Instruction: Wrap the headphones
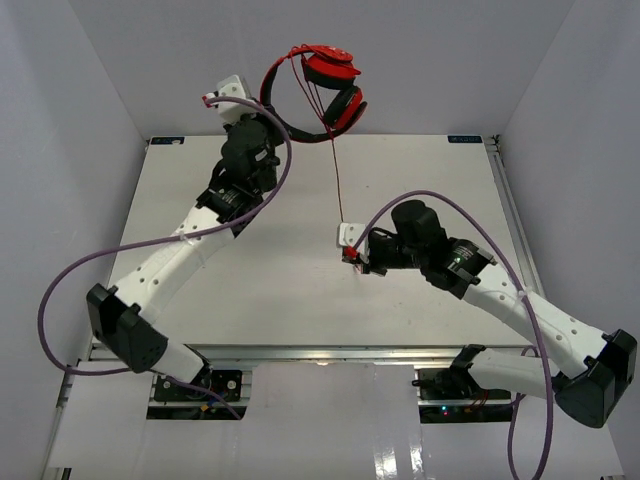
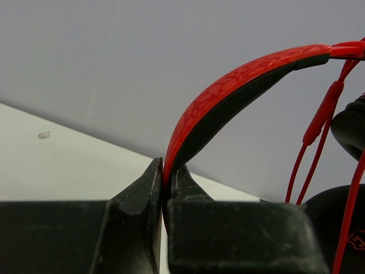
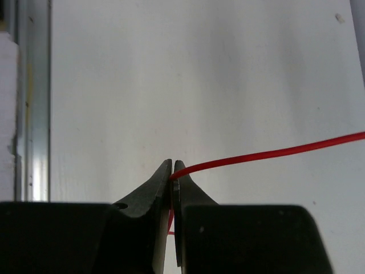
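Observation:
The red headphones (image 1: pixel 325 70), with black ear pads, hang in the air beyond the table's far edge. My left gripper (image 1: pixel 262 108) is shut on their headband (image 2: pixel 228 94); the red and black band passes between the jaws (image 2: pixel 165 168). The thin red cable (image 1: pixel 337 190) drops from the ear cups, running taut to my right gripper (image 1: pixel 352 255) over the table's middle. In the right wrist view, that gripper (image 3: pixel 173 165) is shut on the cable (image 3: pixel 274 151), which leaves to the right. Several cable strands (image 2: pixel 319 123) hang beside the headband in the left wrist view.
The white table (image 1: pixel 200 320) lies below both arms, with grey walls at the back and sides. Thick purple arm cables (image 1: pixel 60 290) loop off the left and right arms. A metal rail (image 3: pixel 31 114) runs along the table edge.

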Robot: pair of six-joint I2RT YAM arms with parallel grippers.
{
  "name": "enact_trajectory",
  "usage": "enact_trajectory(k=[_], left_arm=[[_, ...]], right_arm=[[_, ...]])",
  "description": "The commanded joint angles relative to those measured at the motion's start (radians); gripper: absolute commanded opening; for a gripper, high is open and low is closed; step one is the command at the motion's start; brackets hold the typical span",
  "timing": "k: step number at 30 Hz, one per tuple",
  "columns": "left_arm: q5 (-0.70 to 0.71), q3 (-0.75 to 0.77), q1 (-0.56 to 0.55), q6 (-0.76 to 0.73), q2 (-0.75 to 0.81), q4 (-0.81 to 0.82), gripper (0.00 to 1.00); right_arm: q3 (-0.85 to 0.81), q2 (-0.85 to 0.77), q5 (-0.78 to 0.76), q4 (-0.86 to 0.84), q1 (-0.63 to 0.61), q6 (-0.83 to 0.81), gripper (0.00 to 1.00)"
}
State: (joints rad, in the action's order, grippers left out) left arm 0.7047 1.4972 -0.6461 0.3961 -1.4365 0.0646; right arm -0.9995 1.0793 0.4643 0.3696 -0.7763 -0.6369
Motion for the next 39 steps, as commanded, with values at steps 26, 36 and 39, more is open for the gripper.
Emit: enact_trajectory(k=[26, 36, 39], left_arm=[[-1.318, -0.410, 0.013, -0.277, 0.070, -0.033, 0.00], [-1.358, -0.337, 0.013, -0.107, 0.124, 0.053, 0.00], [-1.296, -0.282, 0.013, -0.056, 0.117, 0.053, 0.00]], right_arm=[[-0.006, 0.036, -0.335, -0.237, 0.329, -0.188, 0.08], [-0.062, 0.151, 0.569, -0.164, 0.622, 0.189, 0.08], [-0.063, 0.202, 0.753, -0.216, 0.623, 0.319, 0.08]])
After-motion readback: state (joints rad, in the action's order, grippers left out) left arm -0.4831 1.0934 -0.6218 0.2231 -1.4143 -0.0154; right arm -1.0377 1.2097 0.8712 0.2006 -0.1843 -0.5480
